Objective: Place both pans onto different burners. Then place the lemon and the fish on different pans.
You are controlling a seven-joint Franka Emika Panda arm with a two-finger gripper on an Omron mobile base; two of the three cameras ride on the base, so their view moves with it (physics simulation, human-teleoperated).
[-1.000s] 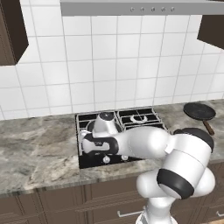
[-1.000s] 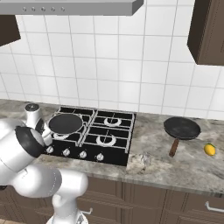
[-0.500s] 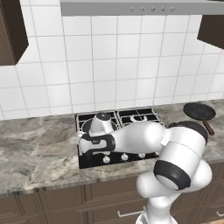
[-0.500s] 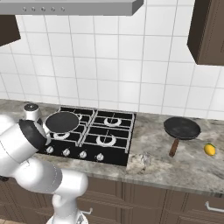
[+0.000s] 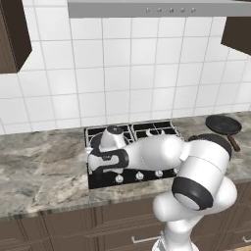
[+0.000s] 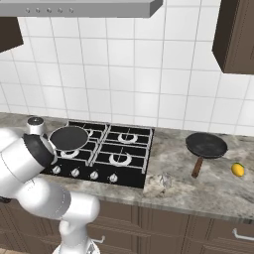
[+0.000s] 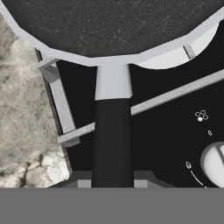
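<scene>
Kitchen with white tiled wall, dark wood cabinets, a grey range hood (image 6: 82,8) overhead and a mottled grey stone counter (image 6: 208,186) running across both base views. A black cooktop (image 6: 106,154) with four burners under light grey grates is set into the counter, with a row of small silver knobs (image 6: 94,175) along its front edge.

First pan (image 6: 68,138): a shallow round black pan sitting over the left burners of the cooktop in the right base view, next to the white arm. In the hand view the same pan (image 7: 109,26) spans the top of the picture, its handle (image 7: 111,144) running straight down toward the gripper (image 7: 112,180). The two fingers are closed on either side of the handle, gripping it near its end. Below the pan, the grate bars (image 7: 175,94) and a pale burner ring (image 7: 175,59) are visible, with the counter stone at the left edge.

Second pan (image 6: 206,146): rests on the counter to the right of the cooktop, well apart from it, its handle pointing toward the front edge. It also appears at the right of the left base view (image 5: 223,124).

Lemon (image 6: 238,169): small and yellow, lying on the counter just right of the second pan's handle.

Fish (image 6: 166,180): a small pale silvery shape on the counter near the front right corner of the cooktop; its details are too small to make out.
</scene>
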